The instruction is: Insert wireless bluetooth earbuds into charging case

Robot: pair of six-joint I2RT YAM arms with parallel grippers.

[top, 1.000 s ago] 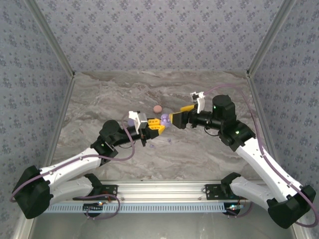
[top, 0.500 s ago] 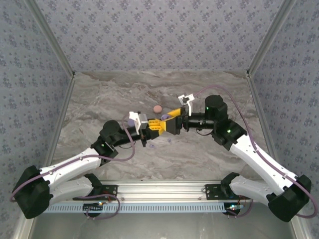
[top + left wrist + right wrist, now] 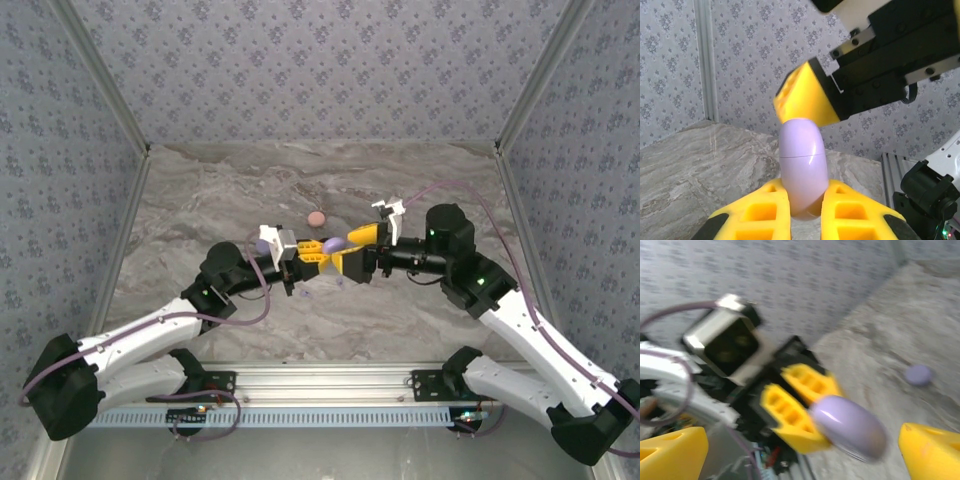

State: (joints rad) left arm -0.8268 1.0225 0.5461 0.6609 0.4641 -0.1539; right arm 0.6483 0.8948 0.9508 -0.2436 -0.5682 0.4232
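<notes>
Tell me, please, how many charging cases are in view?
2 clearly: a lavender case between the fingers of the left gripper, a pink case on the table beyond. A lavender blob behind that wrist may be another.

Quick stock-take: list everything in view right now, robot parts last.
lavender case: 1, lavender, closed, held up off the table
pink case: 1, pink, round, on the table behind the grippers
lavender pieces: 3, lavender, on the table, too blurred to name
table: 1, grey marbled
walls: 3, patterned blue-grey, around the table
left gripper: 1, yellow jaws, shut on the lavender case
right gripper: 1, yellow jaws, open either side of that case
</notes>
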